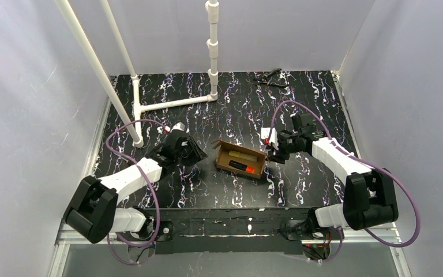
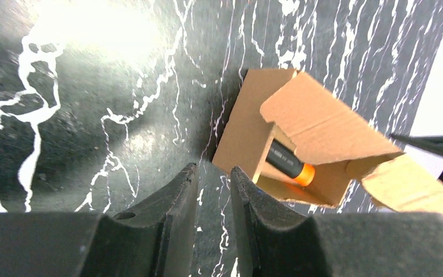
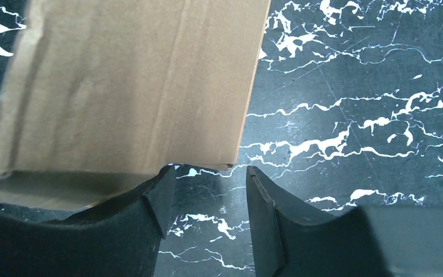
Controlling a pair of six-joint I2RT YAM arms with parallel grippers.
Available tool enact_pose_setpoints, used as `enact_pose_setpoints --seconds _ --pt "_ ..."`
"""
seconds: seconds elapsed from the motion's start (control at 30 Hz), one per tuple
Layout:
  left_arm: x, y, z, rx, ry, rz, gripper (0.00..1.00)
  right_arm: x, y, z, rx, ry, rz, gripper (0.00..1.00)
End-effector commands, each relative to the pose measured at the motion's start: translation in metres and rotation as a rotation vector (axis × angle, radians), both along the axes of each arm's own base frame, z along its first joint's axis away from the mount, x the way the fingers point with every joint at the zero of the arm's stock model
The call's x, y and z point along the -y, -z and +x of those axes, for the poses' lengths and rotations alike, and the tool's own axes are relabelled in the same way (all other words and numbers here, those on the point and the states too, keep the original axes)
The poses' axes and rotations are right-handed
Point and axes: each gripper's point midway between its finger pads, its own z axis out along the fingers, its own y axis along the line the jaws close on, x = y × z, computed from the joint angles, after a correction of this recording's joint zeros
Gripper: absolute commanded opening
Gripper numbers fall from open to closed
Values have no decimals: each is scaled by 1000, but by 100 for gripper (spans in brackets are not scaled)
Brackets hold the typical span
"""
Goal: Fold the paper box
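Note:
The paper box (image 1: 226, 157) is a brown cardboard box with its top open, standing mid-table. Inside lie an orange-tipped black marker (image 1: 243, 167) and a pale yellow stick (image 1: 245, 156). My left gripper (image 1: 199, 154) sits just left of the box. In the left wrist view its jaws (image 2: 213, 173) stand narrowly open over bare table, with the box's wall (image 2: 245, 130) and the marker (image 2: 291, 164) just ahead. My right gripper (image 1: 272, 153) is at the box's right end. It is open (image 3: 209, 173), with a cardboard flap (image 3: 132, 86) just beyond its left fingertip and nothing between the fingers.
A white pipe frame (image 1: 173, 104) stands at the back left of the black marbled table (image 1: 300, 184). Dark pliers (image 1: 270, 78) lie at the far edge. White walls close in the left, right and back sides.

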Motion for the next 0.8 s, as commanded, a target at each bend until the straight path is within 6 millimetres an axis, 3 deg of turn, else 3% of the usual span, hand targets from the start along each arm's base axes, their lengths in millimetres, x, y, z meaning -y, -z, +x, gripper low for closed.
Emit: enact_pose_setpoints --seconds 0.0,0.13,0.2,0.43,0.57,0.77 --pt "-28 -7 15 44 -100 29 26 -2 -6 -12 6 -35 31 58" --pt "-22 -23 40 79 -88 18 26 -3 -4 -13 -11 -33 39 58" --pt "-8 -33 51 85 -49 -9 26 -3 -4 -12 -15 -25 43 58" --pt "17 -30 74 53 3 -42 24 -4 1 -10 -27 -4 49 56" --pt "33 -27 76 32 52 -85 17 -5 2 -9 -34 -2 53 55" --pt "51 -19 59 -8 128 -145 12 -7 4 -7 -43 10 59 53"
